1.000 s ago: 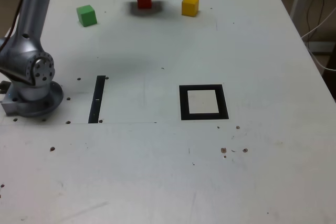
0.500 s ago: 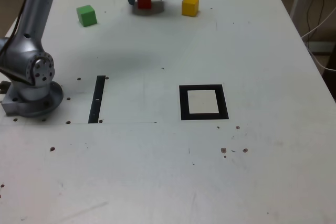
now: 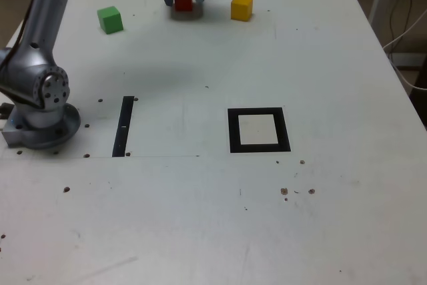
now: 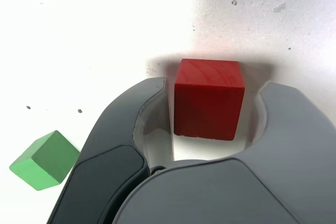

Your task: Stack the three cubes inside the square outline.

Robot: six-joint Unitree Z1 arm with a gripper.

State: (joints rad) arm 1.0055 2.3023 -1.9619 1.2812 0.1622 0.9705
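Fingers (image 4: 152,119) of the gripper (image 4: 214,83) stand apart, one on each side of the red cube (image 4: 207,106), with a strip of white table (image 3: 193,211) visible between the cube and one of them. That finger is clear of the cube; the other is so near its side that I cannot tell whether they touch. The red cube sits upright near the far edge of the table in the exterior view, and the arm (image 3: 50,25) reaches up to it from the exterior view's left.

The yellow cube (image 3: 241,8) rests a little to the exterior view's right of the red one, and the green cube (image 3: 110,20) lies further off to its left. All three are apart from each other, each on the table.

Well apart from the cubes, nearer the camera, the black square outline (image 3: 234,131) lies flat around its white centre. To its left in the exterior view is a thin black strip (image 3: 123,127), also flat on the table
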